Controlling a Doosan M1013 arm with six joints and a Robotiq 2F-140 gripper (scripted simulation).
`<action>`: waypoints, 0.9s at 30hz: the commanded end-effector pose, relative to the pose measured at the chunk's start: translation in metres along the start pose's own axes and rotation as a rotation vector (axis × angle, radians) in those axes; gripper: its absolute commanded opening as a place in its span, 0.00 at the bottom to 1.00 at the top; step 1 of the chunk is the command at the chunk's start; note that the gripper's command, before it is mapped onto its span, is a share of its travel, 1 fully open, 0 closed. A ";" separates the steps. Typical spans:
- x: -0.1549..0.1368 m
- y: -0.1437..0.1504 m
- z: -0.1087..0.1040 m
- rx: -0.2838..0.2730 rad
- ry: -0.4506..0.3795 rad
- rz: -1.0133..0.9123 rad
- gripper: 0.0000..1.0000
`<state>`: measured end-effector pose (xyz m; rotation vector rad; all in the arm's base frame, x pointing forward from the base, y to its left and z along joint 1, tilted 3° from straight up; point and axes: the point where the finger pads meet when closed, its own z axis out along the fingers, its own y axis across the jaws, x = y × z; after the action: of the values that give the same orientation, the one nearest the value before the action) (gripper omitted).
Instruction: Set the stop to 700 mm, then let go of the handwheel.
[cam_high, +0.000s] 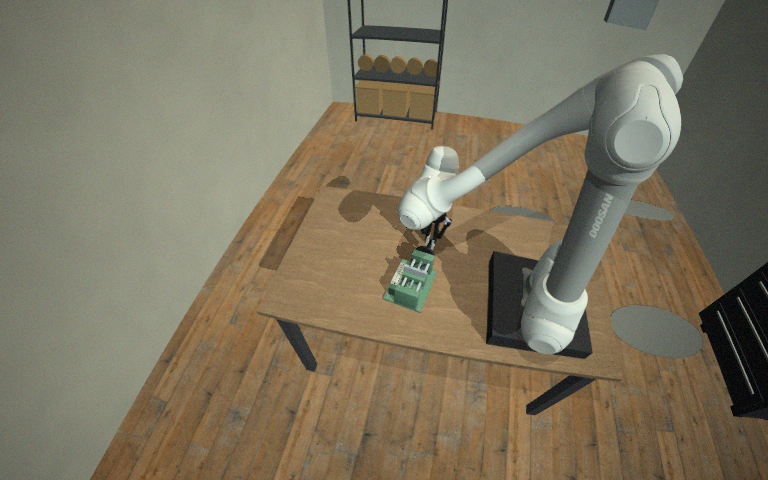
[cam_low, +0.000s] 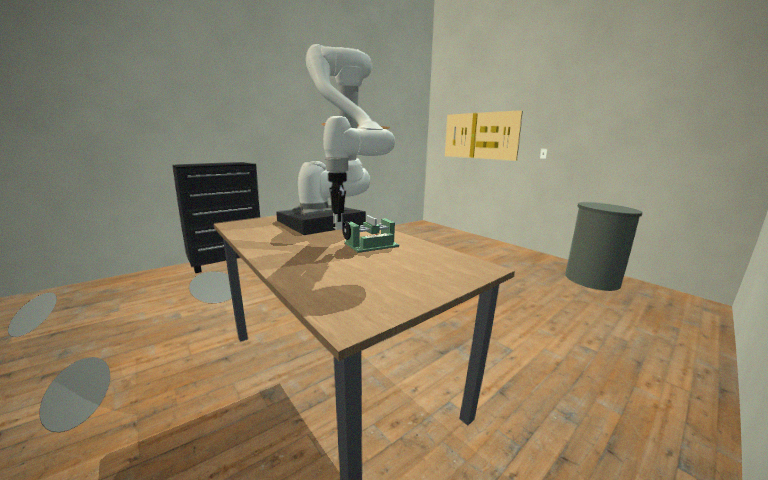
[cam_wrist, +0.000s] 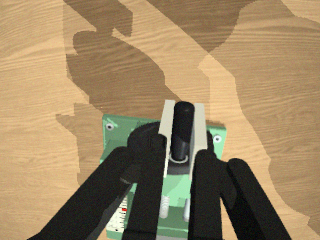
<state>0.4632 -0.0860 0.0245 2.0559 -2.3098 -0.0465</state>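
Observation:
The green stop fixture (cam_high: 406, 298) (cam_low: 376, 243) (cam_wrist: 172, 186) sits on the table. Its black handwheel (cam_high: 423, 249) (cam_low: 346, 230) (cam_wrist: 141, 141) is at the end nearest my gripper. My gripper (cam_high: 431, 242) (cam_low: 338, 222) (cam_wrist: 183, 116) points down and is shut on the handwheel's black crank handle, with one pale finger pad on each side. The grey stop (cam_high: 415, 272) lies across the metal rods. The white scale (cam_high: 398, 273) (cam_wrist: 118, 220) runs along one side; a red mark (cam_wrist: 124, 210) shows on it in the wrist view. Its figures are too small to read, and my fingers hide part of the fixture.
The black base block (cam_high: 506, 300) (cam_low: 305, 222) of the arm stands on the wooden table (cam_high: 339, 271) (cam_low: 419, 283). A black drawer cabinet (cam_high: 741, 339) (cam_low: 218, 209), a shelf rack (cam_high: 396, 33) and a dark green bin (cam_low: 603, 246) stand away from the table.

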 end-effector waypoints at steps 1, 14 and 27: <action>0.000 0.005 0.002 -0.003 0.000 -0.001 0.04; 0.000 0.017 0.015 -0.003 0.000 -0.001 0.04; 0.000 0.019 0.032 -0.003 0.000 -0.001 0.04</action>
<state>0.4425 -0.0841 -0.0052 2.0549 -2.3074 -0.0504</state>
